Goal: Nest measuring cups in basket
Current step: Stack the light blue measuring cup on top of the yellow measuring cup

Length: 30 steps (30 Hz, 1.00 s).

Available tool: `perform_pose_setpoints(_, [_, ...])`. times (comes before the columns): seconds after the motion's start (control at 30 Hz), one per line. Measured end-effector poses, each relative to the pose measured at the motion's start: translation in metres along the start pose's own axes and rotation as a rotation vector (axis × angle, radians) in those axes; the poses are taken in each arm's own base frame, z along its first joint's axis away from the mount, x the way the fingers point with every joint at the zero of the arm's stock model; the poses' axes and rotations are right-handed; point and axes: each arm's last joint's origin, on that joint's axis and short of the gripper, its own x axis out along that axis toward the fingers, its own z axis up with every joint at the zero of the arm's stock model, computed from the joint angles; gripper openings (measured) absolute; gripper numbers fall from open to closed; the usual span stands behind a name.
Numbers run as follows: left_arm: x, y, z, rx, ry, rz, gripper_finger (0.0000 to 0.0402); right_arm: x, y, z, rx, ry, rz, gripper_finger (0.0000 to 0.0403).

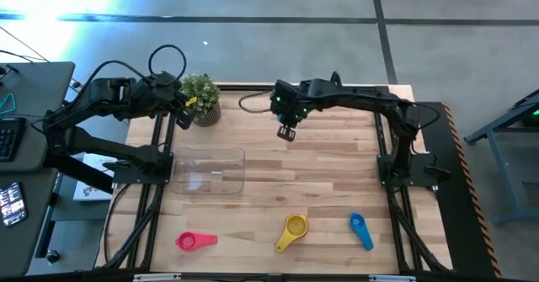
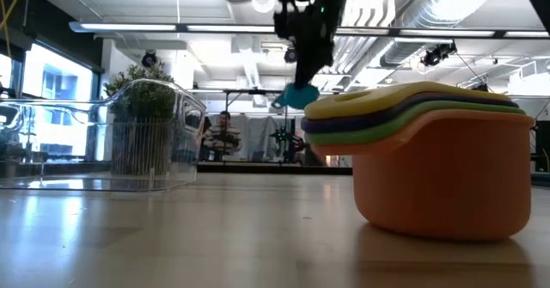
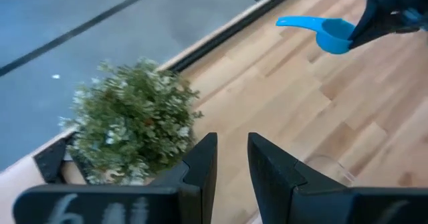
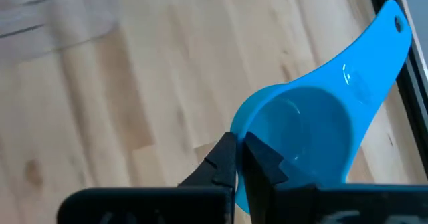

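My right gripper (image 1: 286,133) hangs above the table's far middle, shut on a light blue measuring cup (image 4: 301,130), which also shows in the low view (image 2: 298,96) and the left wrist view (image 3: 328,31). The clear basket (image 1: 206,171) stands on the table at the left. A stack of nested cups, yellow on top and orange at the bottom (image 1: 294,230), stands near the front edge, with purple and green between them in the low view (image 2: 430,168). A red-pink cup (image 1: 195,241) and a blue cup (image 1: 360,230) lie near the front edge. My left gripper (image 3: 232,164) is narrowly open and empty beside the potted plant. My right gripper pinches the light blue cup's bowl wall at the rim (image 4: 242,138), on the side opposite the handle (image 4: 378,40). One finger (image 4: 264,160) is inside the bowl and one outside. The fingers point down from above. The cup hangs clear of the table, mouth up.
A small potted green plant (image 1: 200,97) stands at the table's far left, close to my left gripper. Bare wood lies between the basket and the right arm's base. A person (image 2: 225,133) sits in the room behind the table.
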Motion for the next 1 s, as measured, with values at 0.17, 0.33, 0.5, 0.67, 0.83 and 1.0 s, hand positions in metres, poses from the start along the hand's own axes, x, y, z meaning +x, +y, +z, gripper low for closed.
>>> perform_pose_setpoints(0.17, [0.0, -0.002, -0.001, 0.022, 0.032, -0.058, 0.0076, -0.013, 0.039, -0.005, -0.164, -0.008, 0.042, 0.0])
perform_pose_setpoints(0.33, [0.0, -0.002, -0.001, 0.024, 0.036, -0.067, 0.0076, -0.018, 0.084, -0.015, -0.408, 0.022, 0.091, 0.0])
perform_pose_setpoints(0.5, [0.0, -0.003, -0.002, 0.04, 0.049, -0.091, 0.0076, -0.024, 0.131, -0.028, -0.603, 0.017, 0.144, 0.0])
perform_pose_setpoints(0.67, [0.0, -0.003, -0.003, 0.043, 0.076, -0.13, 0.0076, -0.032, 0.173, -0.045, -0.776, 0.002, 0.173, 0.0])
perform_pose_setpoints(0.83, [0.0, -0.004, -0.003, 0.017, 0.091, -0.15, 0.0076, -0.039, 0.203, -0.06, -0.907, -0.016, 0.13, 0.0])
perform_pose_setpoints(1.0, [-0.001, -0.005, -0.004, -0.026, 0.114, -0.184, 0.0076, -0.045, 0.224, -0.073, -1.035, -0.032, 0.141, 0.0])
